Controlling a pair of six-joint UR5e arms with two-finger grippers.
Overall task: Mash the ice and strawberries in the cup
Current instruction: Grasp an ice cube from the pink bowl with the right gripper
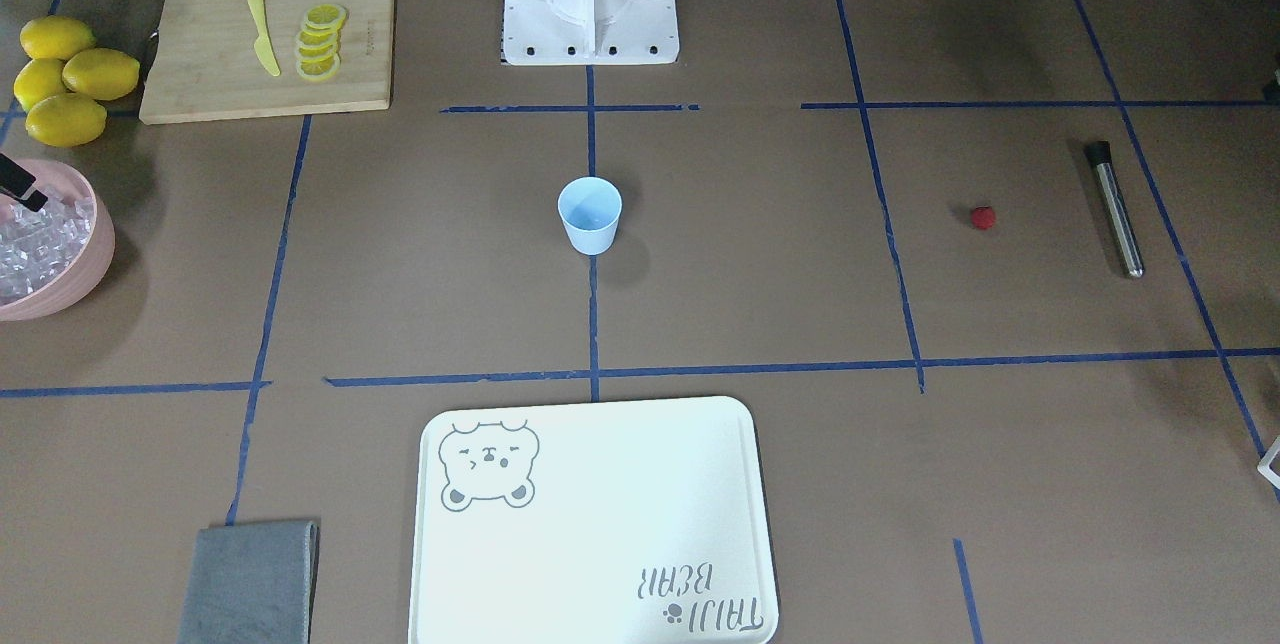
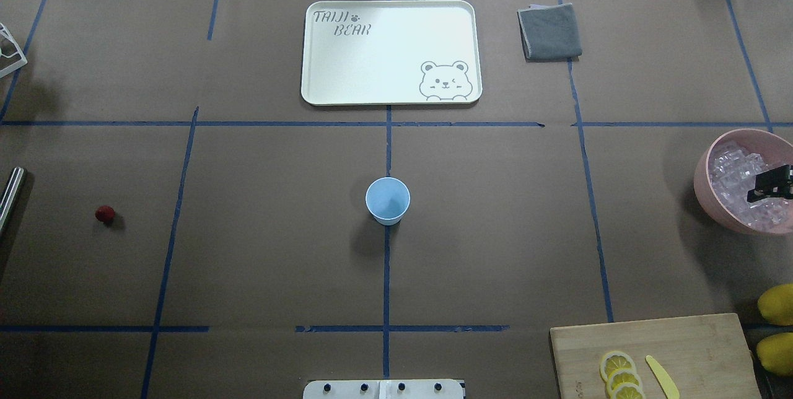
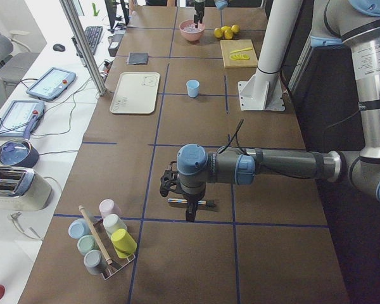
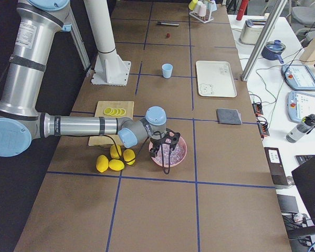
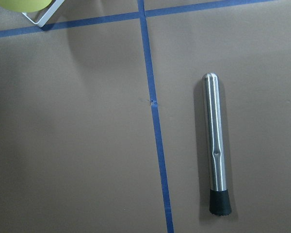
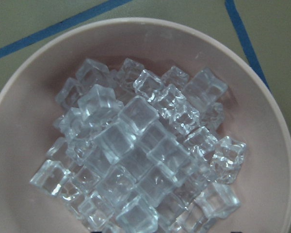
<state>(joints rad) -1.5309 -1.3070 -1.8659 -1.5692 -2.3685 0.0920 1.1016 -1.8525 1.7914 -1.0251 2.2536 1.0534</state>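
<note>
- my right jaws hang over the ice (image 6: 136, 145) in the pink bowl (image 6: 19, 160); spread or pressed together, i cannot tell.
- my left jaws hang above the steel rod (image 5: 216, 145); same doubt.
- cup (image 2: 388, 201) mid-table (image 2: 248, 232), strawberry (image 2: 105, 214) well apart.

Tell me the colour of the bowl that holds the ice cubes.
Pale pink; the bowl shows best in the right wrist-mounted view, ice heaped inside.
</note>
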